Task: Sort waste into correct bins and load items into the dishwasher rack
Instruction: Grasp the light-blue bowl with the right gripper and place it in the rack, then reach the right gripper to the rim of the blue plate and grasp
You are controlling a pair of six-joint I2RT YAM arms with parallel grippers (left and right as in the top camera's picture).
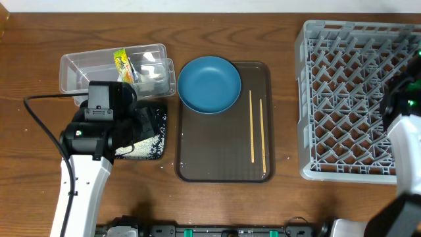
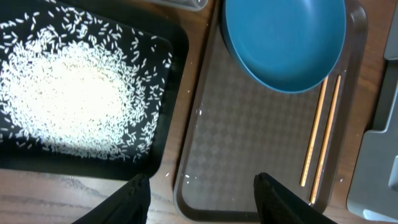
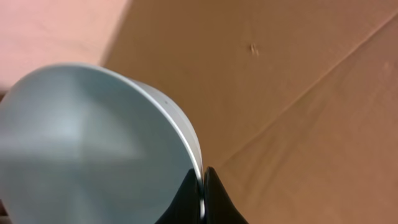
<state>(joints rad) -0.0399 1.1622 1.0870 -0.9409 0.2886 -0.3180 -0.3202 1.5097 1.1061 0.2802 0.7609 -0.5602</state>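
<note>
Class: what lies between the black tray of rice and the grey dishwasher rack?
The brown serving tray, carrying two wooden chopsticks and, at its far end, the blue plate. The overhead view shows this.

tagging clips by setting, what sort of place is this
Likely a robot lab bench staged as a dish-clearing station: a wooden table holds a square grey plastic dishwasher rack and a brown rectangular serving tray with a round blue plate.

Dark wooden table (image 1: 217,20) (grain visible), even light
</note>
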